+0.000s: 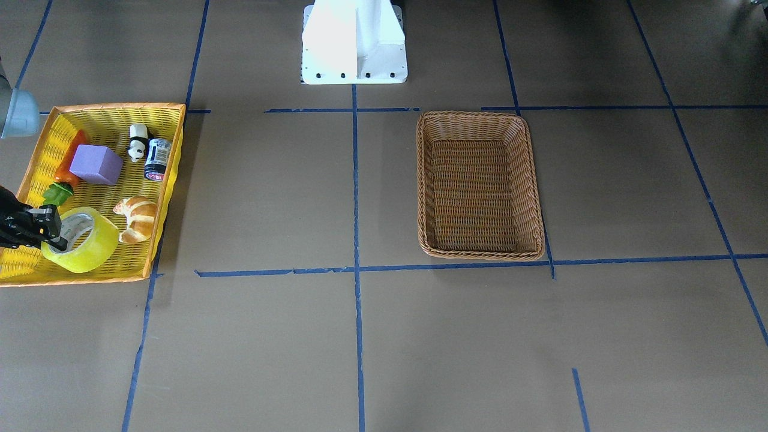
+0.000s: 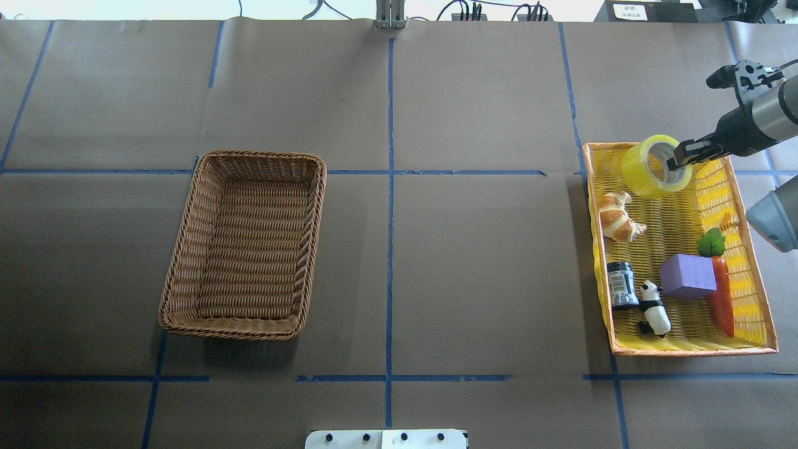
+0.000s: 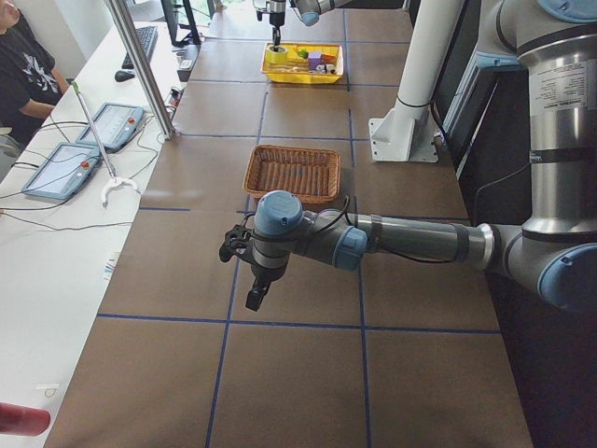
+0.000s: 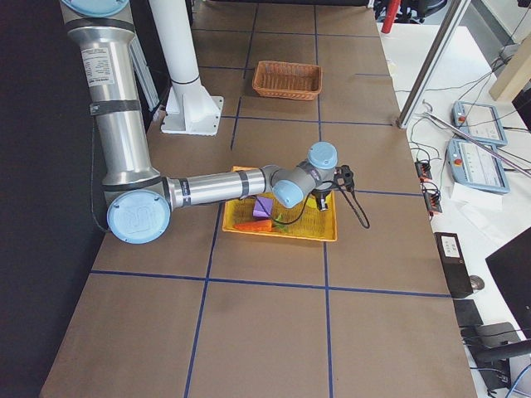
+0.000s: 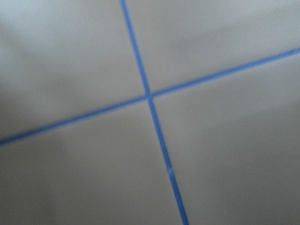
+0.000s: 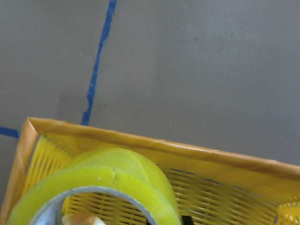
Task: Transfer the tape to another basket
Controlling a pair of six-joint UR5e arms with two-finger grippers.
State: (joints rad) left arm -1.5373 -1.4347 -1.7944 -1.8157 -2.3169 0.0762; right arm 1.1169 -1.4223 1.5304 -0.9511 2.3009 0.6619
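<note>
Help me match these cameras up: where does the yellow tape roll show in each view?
Front-facing: tape lower left, at the yellow tray's end.
Overhead: tape upper right, tray's far end.
Exterior left: tape tiny, top centre.
Exterior right: cannot make it out.
Left wrist: not in it.
Right wrist: tape bottom left, close up.
Shared landmark: the tray's orange rim, except left wrist.

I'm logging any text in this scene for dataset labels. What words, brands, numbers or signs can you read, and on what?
None can be quoted.
The dark can in the yellow tray: white label with a pink band, print too small to read.
The white sign at the overhead view's top edge: dark print, too small to read.
The tape: no print that I can make out.
</note>
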